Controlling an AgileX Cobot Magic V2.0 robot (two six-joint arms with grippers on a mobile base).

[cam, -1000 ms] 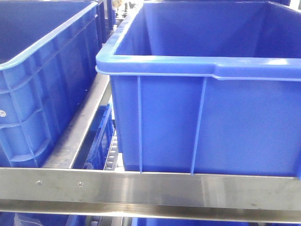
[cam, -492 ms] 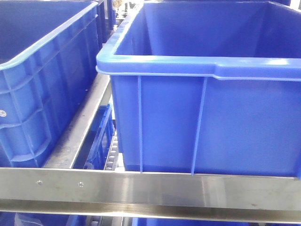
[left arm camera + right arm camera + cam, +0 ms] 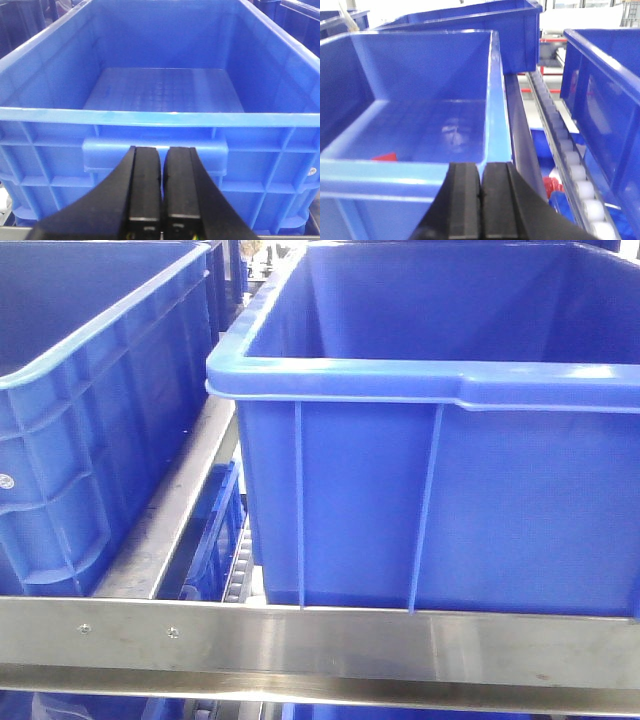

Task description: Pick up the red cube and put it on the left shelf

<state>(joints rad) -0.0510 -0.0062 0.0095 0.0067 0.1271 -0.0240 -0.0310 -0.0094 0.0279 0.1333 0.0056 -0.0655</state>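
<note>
The red cube shows only as a small red top just behind the near rim of a blue bin in the right wrist view, low on the bin floor at the front left. My right gripper is shut and empty, just outside that rim, to the right of the cube. My left gripper is shut and empty in front of another blue bin whose floor is bare. Neither gripper appears in the front view.
In the front view two large blue bins sit on a steel shelf frame with a rail between them. The right wrist view shows a roller track, more blue bins and a red item below the rail.
The front view has shifted very slightly; my right gripper has moved lower and to the side, and turned.
</note>
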